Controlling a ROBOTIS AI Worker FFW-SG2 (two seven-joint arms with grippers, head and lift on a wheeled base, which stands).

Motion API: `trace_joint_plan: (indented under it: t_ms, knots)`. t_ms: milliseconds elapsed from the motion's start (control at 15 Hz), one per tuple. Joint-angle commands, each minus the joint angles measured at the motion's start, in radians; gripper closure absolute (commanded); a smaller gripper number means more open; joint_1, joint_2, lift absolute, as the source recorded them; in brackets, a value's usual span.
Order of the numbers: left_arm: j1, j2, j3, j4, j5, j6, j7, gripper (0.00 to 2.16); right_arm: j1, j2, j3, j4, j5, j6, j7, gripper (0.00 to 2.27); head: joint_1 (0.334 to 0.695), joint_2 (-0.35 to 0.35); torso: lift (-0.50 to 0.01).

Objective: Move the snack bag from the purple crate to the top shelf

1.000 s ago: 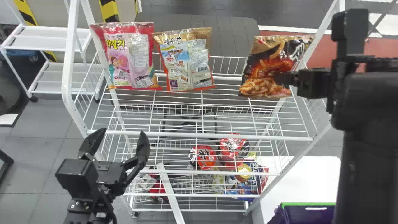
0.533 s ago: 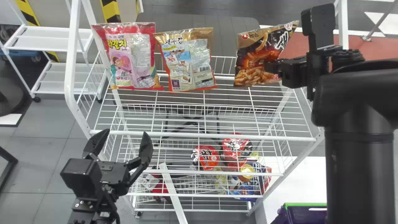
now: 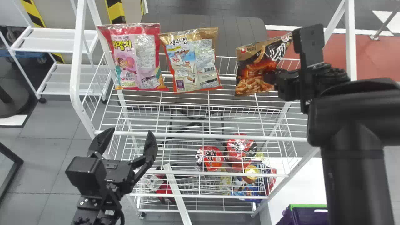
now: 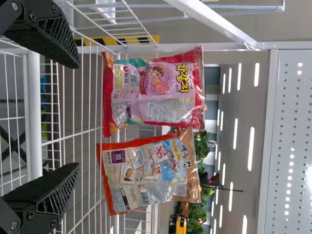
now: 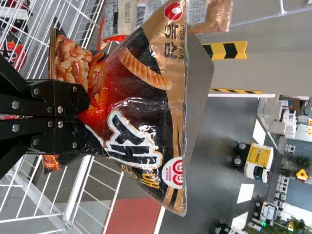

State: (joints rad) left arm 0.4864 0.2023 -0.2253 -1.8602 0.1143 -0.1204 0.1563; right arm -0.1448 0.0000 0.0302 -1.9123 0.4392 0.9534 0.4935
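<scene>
Over the top shelf (image 3: 200, 135), the right arm (image 3: 353, 125) is shifting toward nine o'clock, so the snack bag (image 3: 253, 67) is hanging between one and two o'clock, probably nearing its placement spot, while the right claw (image 3: 272, 76) is grasping it.

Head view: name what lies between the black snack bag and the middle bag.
No other item, just the top shelf's white wire, lies between the black snack bag and middle bag in the head view.

I register bright, even light. White glare marks the black snack bag (image 5: 134, 112) just beyond the fingers of the right gripper (image 3: 271, 76); small highlights mark the pink snack bag (image 4: 161, 105) ahead of the left gripper (image 3: 131, 132).
</scene>
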Motion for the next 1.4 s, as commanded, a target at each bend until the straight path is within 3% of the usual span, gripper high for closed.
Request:
trace_joint_plan:
  t_ms: [0,667,1333]
  knots:
    - [-0.003,0.000,-0.002,0.003,0.001,0.000,0.000,0.10,0.019,0.001,0.002,0.049,-0.040,-0.095,-0.036,1.65,0.695,-0.053,0.000]
    - [-0.011,0.003,-0.002,0.018,0.008,-0.012,-0.001,0.10,0.037,0.001,0.042,0.128,-0.154,-0.215,-0.251,1.65,0.695,-0.030,0.000]
    - [-0.014,0.002,0.000,0.026,0.008,-0.018,-0.001,0.10,0.037,0.001,0.042,0.230,-0.209,-0.344,-0.352,1.65,0.695,-0.029,0.000]
